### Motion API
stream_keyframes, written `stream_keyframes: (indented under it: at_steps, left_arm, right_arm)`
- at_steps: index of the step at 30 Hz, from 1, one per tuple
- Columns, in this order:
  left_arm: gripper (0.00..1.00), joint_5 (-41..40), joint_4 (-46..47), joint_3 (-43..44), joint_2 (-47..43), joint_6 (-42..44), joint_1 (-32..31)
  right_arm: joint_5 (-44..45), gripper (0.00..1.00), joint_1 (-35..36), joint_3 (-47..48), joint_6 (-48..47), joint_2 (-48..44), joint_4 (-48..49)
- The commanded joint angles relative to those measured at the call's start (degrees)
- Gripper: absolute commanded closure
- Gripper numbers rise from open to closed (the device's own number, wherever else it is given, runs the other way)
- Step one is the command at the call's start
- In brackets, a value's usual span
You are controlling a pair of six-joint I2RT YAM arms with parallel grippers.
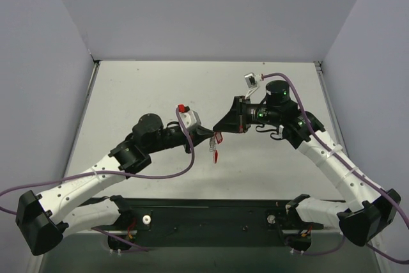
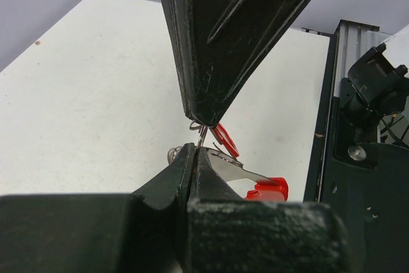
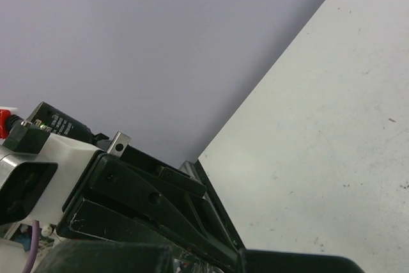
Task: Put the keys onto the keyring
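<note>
Both grippers meet tip to tip above the middle of the table. My left gripper [image 1: 208, 135] [image 2: 193, 150] is shut on a thin wire keyring [image 2: 202, 133]. My right gripper [image 1: 217, 129] [image 2: 203, 121] comes in from the right and its closed tips pinch the same keyring's top. A silver key [image 2: 239, 169] with a red head [image 2: 268, 188] hangs from the keyring, beside a red oblong tag [image 2: 225, 140]. In the top view the red pieces [image 1: 216, 148] dangle below the fingertips. The right wrist view shows the left gripper's black body [image 3: 147, 209].
The white table [image 1: 160, 87] is walled by grey panels on three sides. A black base rail [image 1: 211, 212] runs along the near edge and shows at the right in the left wrist view [image 2: 358, 177]. Purple cables loop off both arms.
</note>
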Motion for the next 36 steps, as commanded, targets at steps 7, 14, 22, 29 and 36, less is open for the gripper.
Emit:
stream_keyframes:
  at_steps: [7, 14, 22, 29, 36]
  left_arm:
    - [1.00, -10.74, 7.40, 3.18, -1.22, 0.04, -2.04]
    - [1.00, -16.10, 8.64, 3.97, -1.13, 1.18, -3.63]
    - [1.00, -21.03, 5.39, 6.17, 0.10, 1.98, -4.33]
    - [1.00, -26.56, 3.98, 7.66, 1.51, 2.50, -5.56]
    - [1.00, -30.96, 2.06, 9.77, 3.26, 2.77, -6.44]
  right_arm:
    - [3.98, 1.00, 1.10, 2.42, 2.27, 1.77, 1.35]
    - [5.65, 1.00, 1.10, 5.67, 1.66, 3.17, 0.39]
    - [6.62, 1.00, 1.10, 8.75, 1.04, 3.79, -1.11]
    - [7.06, 1.00, 1.19, 9.28, 1.04, 3.70, -1.28]
    - [6.97, 1.00, 1.37, 10.33, 0.60, 3.62, -1.72]
